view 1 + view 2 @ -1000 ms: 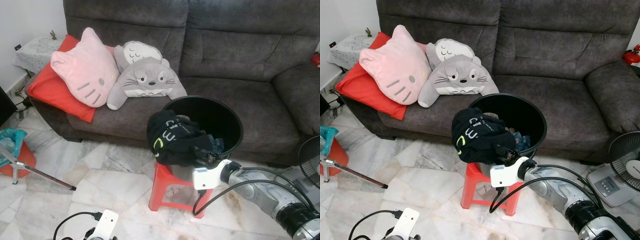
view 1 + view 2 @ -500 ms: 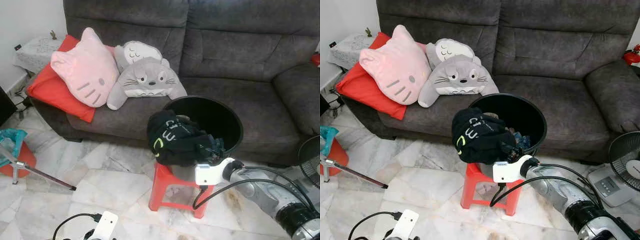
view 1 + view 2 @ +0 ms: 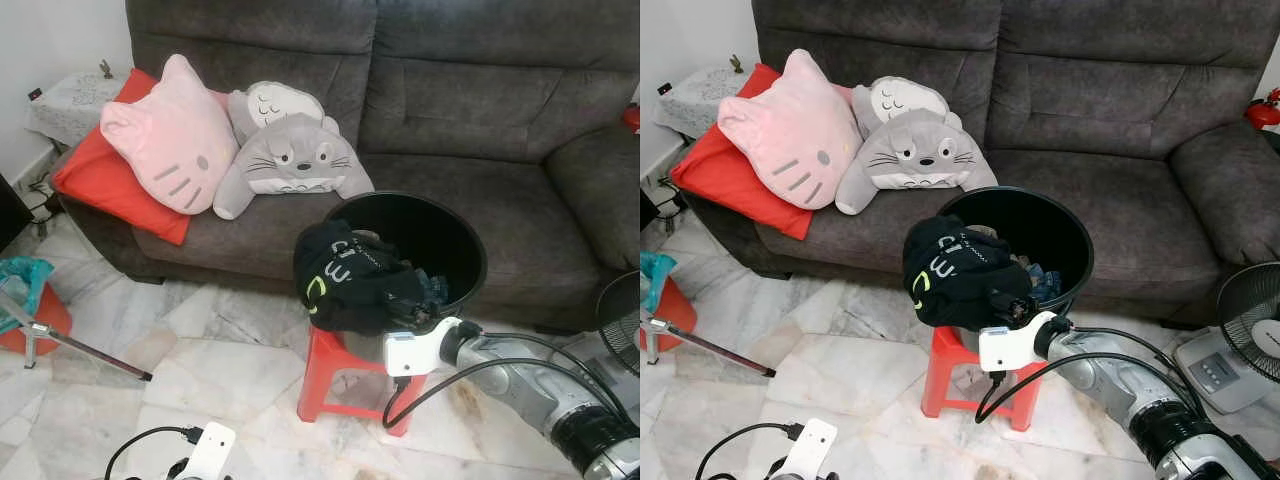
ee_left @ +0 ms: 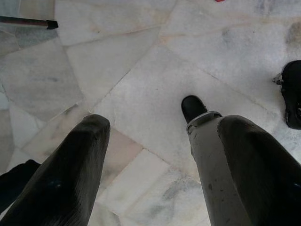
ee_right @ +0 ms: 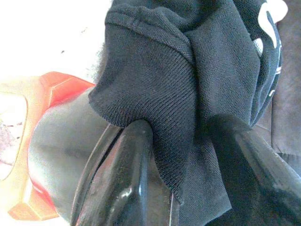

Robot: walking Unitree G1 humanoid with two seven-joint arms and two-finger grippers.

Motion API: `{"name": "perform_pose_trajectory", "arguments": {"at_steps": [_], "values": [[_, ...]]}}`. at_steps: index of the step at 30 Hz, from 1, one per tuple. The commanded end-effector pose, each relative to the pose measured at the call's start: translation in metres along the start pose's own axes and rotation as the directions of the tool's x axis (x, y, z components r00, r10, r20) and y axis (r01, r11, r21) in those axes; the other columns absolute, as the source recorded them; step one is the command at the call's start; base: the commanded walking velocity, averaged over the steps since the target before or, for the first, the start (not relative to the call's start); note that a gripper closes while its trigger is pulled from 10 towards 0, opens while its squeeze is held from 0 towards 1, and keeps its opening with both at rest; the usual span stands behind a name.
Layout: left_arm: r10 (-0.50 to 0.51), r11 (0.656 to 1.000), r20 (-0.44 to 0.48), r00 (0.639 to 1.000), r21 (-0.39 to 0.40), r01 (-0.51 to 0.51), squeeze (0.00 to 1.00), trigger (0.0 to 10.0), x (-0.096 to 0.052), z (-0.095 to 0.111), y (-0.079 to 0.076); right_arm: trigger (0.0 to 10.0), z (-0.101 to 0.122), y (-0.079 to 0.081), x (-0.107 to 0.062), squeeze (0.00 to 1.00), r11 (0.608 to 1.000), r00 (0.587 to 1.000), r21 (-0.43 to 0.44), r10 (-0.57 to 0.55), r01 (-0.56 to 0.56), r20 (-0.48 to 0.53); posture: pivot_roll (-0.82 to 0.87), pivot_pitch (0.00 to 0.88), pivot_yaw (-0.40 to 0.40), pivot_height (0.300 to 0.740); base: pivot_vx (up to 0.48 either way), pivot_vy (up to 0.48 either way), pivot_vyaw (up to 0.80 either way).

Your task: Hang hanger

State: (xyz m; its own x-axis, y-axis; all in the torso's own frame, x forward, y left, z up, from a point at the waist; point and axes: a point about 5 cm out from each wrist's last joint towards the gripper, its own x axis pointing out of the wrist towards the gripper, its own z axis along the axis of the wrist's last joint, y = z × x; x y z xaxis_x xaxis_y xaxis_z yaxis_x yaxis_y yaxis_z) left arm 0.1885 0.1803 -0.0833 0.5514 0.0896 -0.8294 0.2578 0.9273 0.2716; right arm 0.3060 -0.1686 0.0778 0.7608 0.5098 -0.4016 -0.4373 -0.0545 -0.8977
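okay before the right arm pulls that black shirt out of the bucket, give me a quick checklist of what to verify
1. Cloth between the fingers: ok. In the right wrist view a fold of the black shirt lies between the right gripper fingers.
2. Firm pinch: cannot tell.
3. Shirt free to lift: cannot tell; it drapes over the black bucket rim, with other clothes beside it.
4. Bucket steady: ok for now; it sits upright on the red stool.
5. Left gripper clear: ok; open, over bare floor.
6. Hanger ready: cannot tell.
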Motion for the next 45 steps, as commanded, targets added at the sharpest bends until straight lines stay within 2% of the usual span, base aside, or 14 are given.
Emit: {"name": "perform_pose_trajectory", "arguments": {"at_steps": [1,2,3,4,16,18,21,29,34,35,36,39,42,45], "values": [[0.003,1.000,-0.013,1.000,0.015,-0.003,0.00,10.0,-0.001,-0.005,0.000,6.2,0.005,0.000,0.000,0.00,1.000,1.000,-0.001,0.003,-0.003,0.029,0.06,0.070,-0.027,0.736,0.000,0.000,0.00],[0.003,1.000,-0.013,1.000,0.016,-0.003,0.00,10.0,-0.001,-0.005,0.000,4.0,0.006,-0.001,0.000,0.00,1.000,0.999,-0.002,0.003,-0.003,0.034,0.06,0.071,-0.027,0.736,0.000,0.000,0.00],[0.003,1.000,-0.014,1.000,0.016,-0.003,0.00,10.0,-0.001,-0.005,0.000,4.0,0.006,-0.001,0.000,0.00,1.000,0.999,-0.002,0.004,-0.004,0.037,0.06,0.071,-0.027,0.736,0.000,0.000,0.00],[0.004,1.000,-0.014,1.000,0.017,-0.004,0.00,10.0,-0.001,-0.005,0.001,0.0,0.007,-0.001,0.000,0.00,1.000,0.999,-0.003,0.004,-0.004,0.038,0.06,0.071,-0.027,0.736,0.000,0.000,0.00],[0.012,1.000,-0.012,1.000,0.020,-0.012,0.00,10.0,-0.001,-0.005,0.002,0.0,0.007,-0.004,-0.001,0.00,1.000,0.999,0.010,-0.005,0.004,0.053,0.06,0.070,-0.024,0.736,0.000,0.000,0.00],[0.033,0.999,0.010,0.999,0.020,-0.034,0.00,10.0,-0.002,-0.010,0.016,0.0,0.009,-0.004,-0.001,0.00,1.000,0.998,0.014,-0.006,0.005,0.059,0.06,0.070,-0.024,0.736,0.000,0.000,0.00],[0.041,0.999,-0.013,0.999,0.020,-0.040,0.00,10.0,-0.004,-0.022,0.022,0.0,0.009,-0.006,-0.001,0.00,1.000,0.998,0.020,-0.013,0.012,0.061,0.06,0.069,-0.023,0.736,0.000,0.000,0.00],[0.048,0.999,-0.058,0.997,0.026,-0.047,0.00,10.0,-0.006,-0.036,0.026,0.0,0.005,-0.013,-0.002,0.00,0.999,0.998,0.024,-0.034,0.033,0.051,0.06,0.070,-0.025,0.736,0.000,0.000,0.00],[0.052,0.998,-0.067,0.996,0.032,-0.050,0.00,10.0,-0.007,-0.039,0.027,0.0,0.000,-0.033,-0.004,0.00,0.991,0.992,0.054,-0.121,0.119,0.028,0.06,0.069,-0.023,0.736,0.000,0.000,0.00],[0.053,0.998,-0.068,0.996,0.034,-0.051,0.00,10.0,-0.007,-0.040,0.027,0.0,0.002,-0.044,-0.004,0.00,0.984,0.985,0.072,-0.166,0.163,0.038,0.06,0.069,-0.022,0.736,0.000,0.000,0.00],[0.053,0.998,-0.068,0.996,0.034,-0.051,0.00,10.0,-0.007,-0.040,0.027,0.0,0.002,-0.044,-0.004,0.00,0.984,0.985,0.072,-0.166,0.163,0.038,0.06,0.069,-0.022,0.736,0.000,0.000,0.00],[0.053,0.998,-0.070,0.996,0.035,-0.051,0.00,10.0,-0.007,-0.041,0.028,0.0,0.005,-0.055,-0.004,0.00,0.976,0.977,0.085,-0.206,0.201,0.056,0.06,0.069,-0.022,0.736,0.000,0.000,0.00],[0.053,0.998,-0.064,0.997,0.038,-0.051,0.00,10.0,-0.007,-0.039,0.027,0.0,0.013,-0.077,-0.006,0.00,0.958,0.957,0.114,-0.275,0.264,0.095,0.06,0.068,-0.020,0.736,0.000,0.000,0.00],[0.052,0.998,-0.060,0.997,0.040,-0.050,0.00,10.0,-0.007,-0.038,0.027,0.0,0.019,-0.084,-0.007,0.00,0.949,0.944,0.145,-0.300,0.281,0.136,0.06,0.067,-0.020,0.736,0.000,0.000,0.00]]}}
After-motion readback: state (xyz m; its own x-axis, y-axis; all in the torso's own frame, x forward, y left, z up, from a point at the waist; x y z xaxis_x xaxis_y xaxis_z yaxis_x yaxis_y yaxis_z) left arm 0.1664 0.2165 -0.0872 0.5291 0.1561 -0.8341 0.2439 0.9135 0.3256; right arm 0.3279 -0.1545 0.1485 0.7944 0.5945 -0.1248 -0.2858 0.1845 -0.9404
